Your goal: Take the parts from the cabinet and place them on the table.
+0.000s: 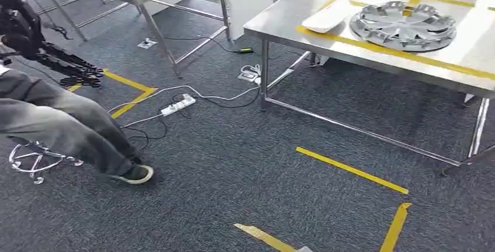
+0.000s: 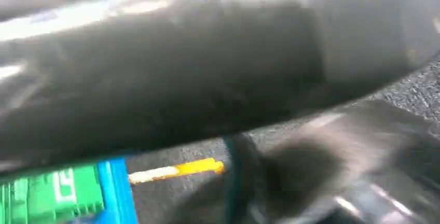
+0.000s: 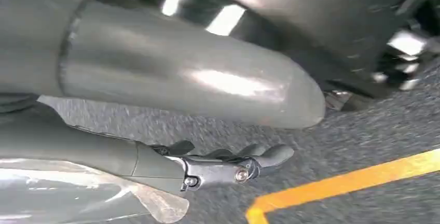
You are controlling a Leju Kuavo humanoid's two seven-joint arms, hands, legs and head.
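Hubcap [image 1: 405, 25] rests on steel table [image 1: 292, 18] — beside white part [image 1: 328, 16] (touching).

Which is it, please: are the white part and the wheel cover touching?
Cannot tell: in the head view, white part and wheel cover look edge to edge, contact unclear.

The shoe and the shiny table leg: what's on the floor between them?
In the head view, between shoe and table leg: white power strip, cables.
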